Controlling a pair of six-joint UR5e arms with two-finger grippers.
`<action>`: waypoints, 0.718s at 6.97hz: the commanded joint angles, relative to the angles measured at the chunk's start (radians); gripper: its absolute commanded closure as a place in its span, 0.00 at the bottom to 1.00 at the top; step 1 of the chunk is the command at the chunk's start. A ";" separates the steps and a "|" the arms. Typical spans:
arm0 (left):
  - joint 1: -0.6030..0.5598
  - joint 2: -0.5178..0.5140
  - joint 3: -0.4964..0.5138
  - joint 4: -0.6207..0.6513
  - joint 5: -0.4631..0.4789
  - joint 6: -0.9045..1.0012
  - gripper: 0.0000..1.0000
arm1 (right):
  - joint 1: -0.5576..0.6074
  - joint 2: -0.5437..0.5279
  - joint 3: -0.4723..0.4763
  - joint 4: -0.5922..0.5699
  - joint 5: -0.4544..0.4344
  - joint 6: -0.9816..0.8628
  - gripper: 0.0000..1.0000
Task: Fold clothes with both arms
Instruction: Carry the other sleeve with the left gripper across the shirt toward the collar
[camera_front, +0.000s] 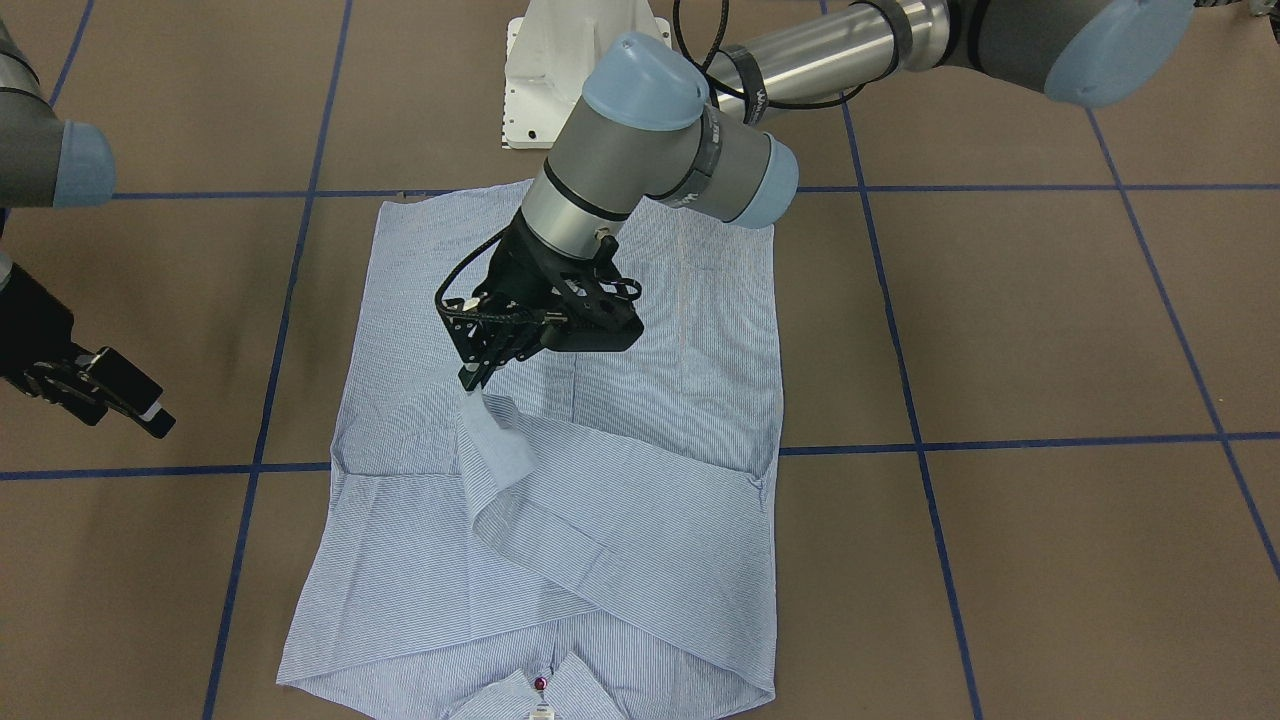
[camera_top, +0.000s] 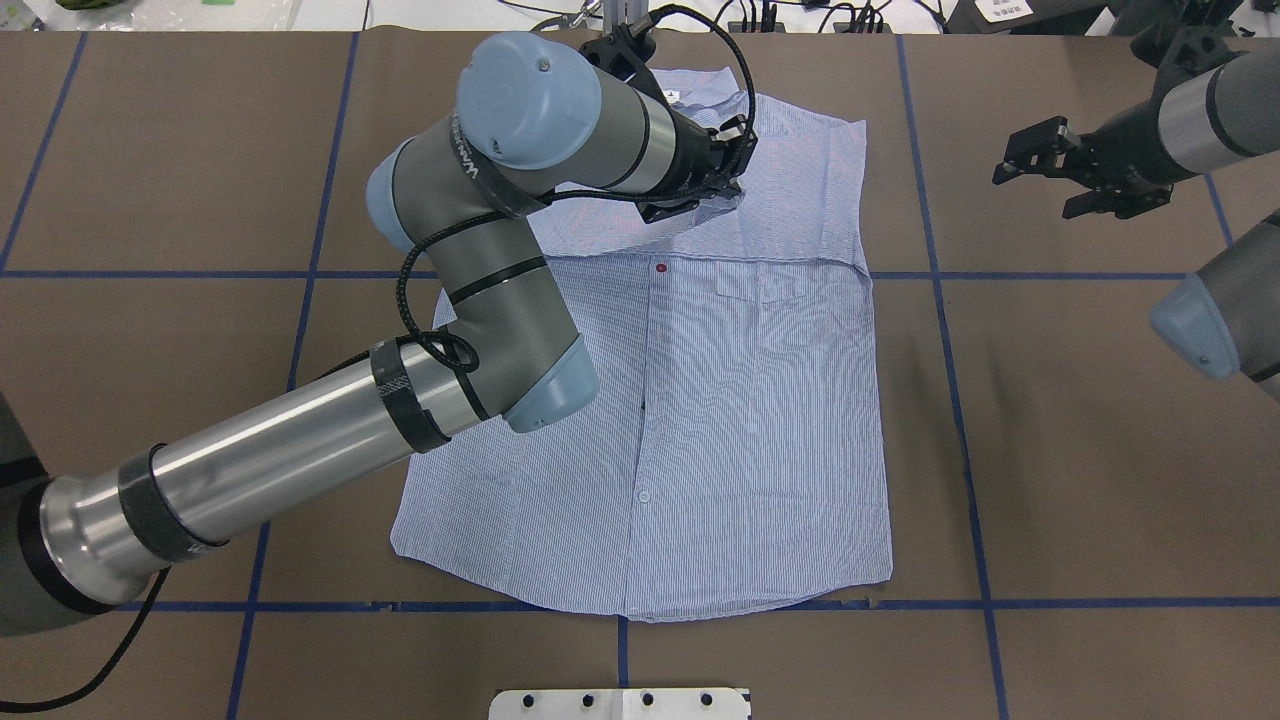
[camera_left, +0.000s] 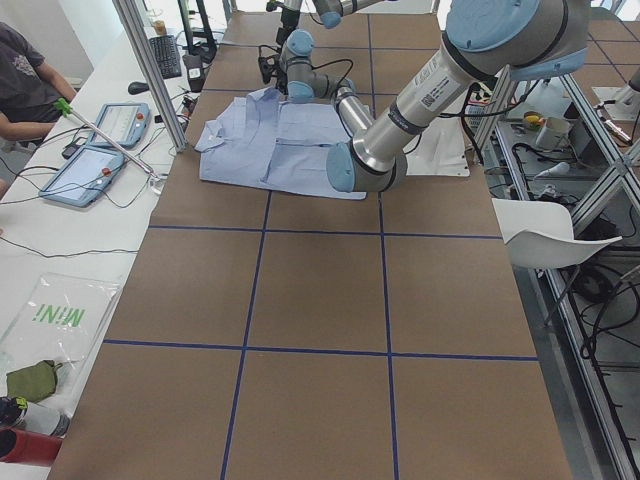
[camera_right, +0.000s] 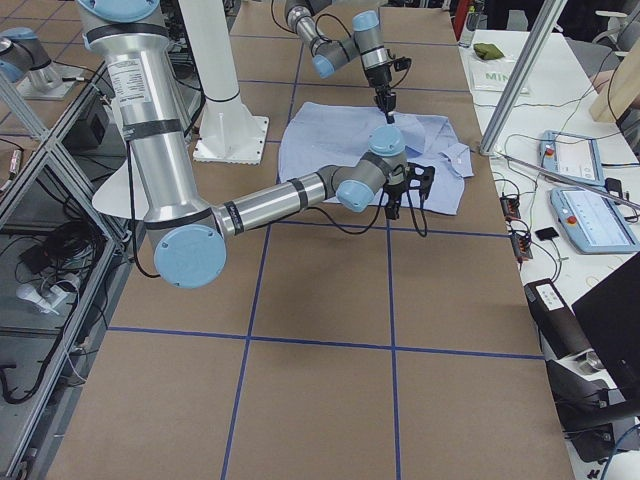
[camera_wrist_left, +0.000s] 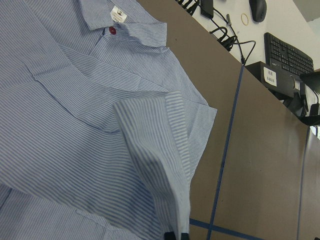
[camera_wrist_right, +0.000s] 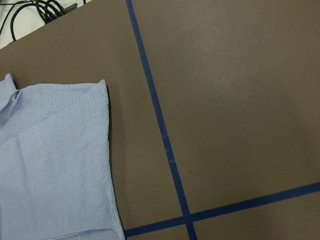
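Note:
The light blue striped shirt (camera_top: 760, 400) lies flat, front up, collar and white neck label (camera_wrist_left: 119, 12) at the far side from the robot. Both sleeves are folded across the chest (camera_front: 620, 530). My left gripper (camera_front: 472, 380) hangs over the shirt's upper middle, shut on a sleeve cuff (camera_front: 497, 430) that it holds lifted. The cuff hangs from its fingertips in the left wrist view (camera_wrist_left: 160, 145). My right gripper (camera_top: 1040, 170) is open and empty, above bare table beside the shirt's shoulder. The right wrist view shows only the shirt's edge (camera_wrist_right: 50, 165).
Brown table with blue tape lines (camera_top: 940, 300). The white pedestal base (camera_front: 560, 80) stands behind the shirt's hem. Beyond the collar end are keyboards and cables (camera_wrist_left: 285, 55), and in the left side view tablets (camera_left: 100, 150) and a seated person (camera_left: 20, 80).

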 joint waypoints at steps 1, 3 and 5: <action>0.004 -0.029 0.029 0.001 0.008 0.003 0.08 | 0.000 -0.004 0.009 0.000 0.006 0.005 0.00; 0.001 0.055 -0.117 0.026 0.000 0.004 0.09 | -0.035 -0.002 0.047 0.002 -0.003 0.055 0.00; -0.009 0.268 -0.424 0.163 -0.047 0.164 0.10 | -0.224 -0.007 0.157 -0.005 -0.166 0.312 0.00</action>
